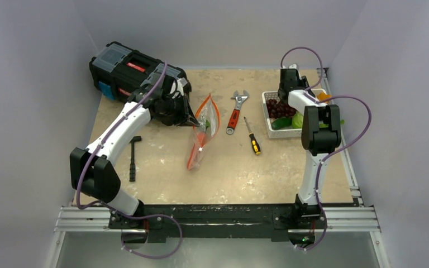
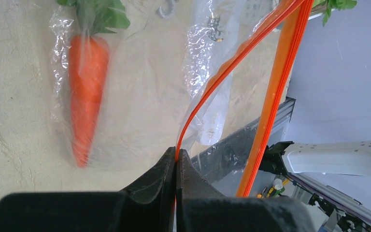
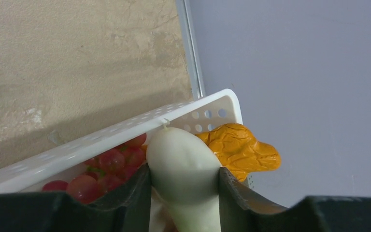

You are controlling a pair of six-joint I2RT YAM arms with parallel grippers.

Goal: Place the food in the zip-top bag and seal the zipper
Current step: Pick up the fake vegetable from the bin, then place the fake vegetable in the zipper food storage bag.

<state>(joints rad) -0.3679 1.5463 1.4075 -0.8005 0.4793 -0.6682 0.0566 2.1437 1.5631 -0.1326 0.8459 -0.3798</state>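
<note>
The clear zip-top bag [image 1: 202, 133] hangs mouth-up at mid table with the orange carrot [image 2: 86, 92] inside it. My left gripper [image 2: 176, 155] is shut on one red-orange zipper strip [image 2: 207, 92] and holds the mouth open; the other strip [image 2: 275, 92] stands apart. In the top view the left gripper [image 1: 192, 118] is at the bag's top edge. My right gripper [image 3: 183, 176] is shut on the white-green radish [image 3: 183, 164], just above the white basket [image 3: 125, 133], beside the red grapes [image 3: 111, 166] and an orange piece [image 3: 239, 150]. In the top view it [image 1: 287, 92] hovers over the basket.
A black toolbox [image 1: 128, 70] stands back left. A red-handled wrench [image 1: 236, 111] and a yellow-black screwdriver [image 1: 252, 137] lie between the bag and the basket [image 1: 269, 117]. A black hammer [image 1: 134, 157] lies on the left. The table's right rail [image 1: 343, 151] runs past the basket.
</note>
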